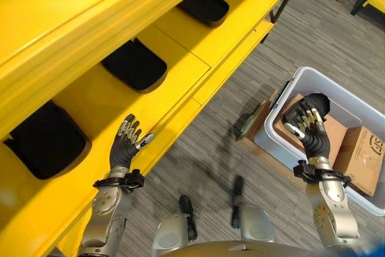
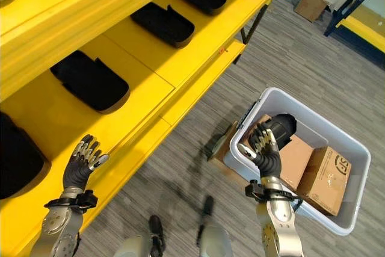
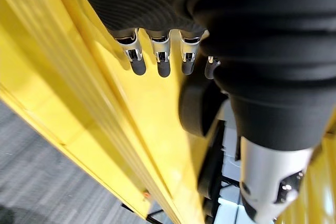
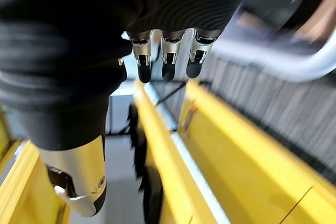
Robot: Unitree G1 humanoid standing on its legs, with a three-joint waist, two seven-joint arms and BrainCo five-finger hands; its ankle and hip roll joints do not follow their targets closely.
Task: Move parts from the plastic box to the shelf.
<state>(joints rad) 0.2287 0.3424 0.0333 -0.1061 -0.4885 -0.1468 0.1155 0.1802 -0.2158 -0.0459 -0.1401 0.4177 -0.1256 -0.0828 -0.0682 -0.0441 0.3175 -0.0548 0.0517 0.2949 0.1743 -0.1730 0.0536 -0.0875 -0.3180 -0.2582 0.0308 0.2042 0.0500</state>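
Two hands raised, left hand with fingers relaxed over the yellow shelf, right hand fingers loose above a black part in the plastic box

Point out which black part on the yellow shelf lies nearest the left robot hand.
The black moulded part at the near end of the yellow shelf, just beside the left robot hand; the other black parts lie farther along the row.
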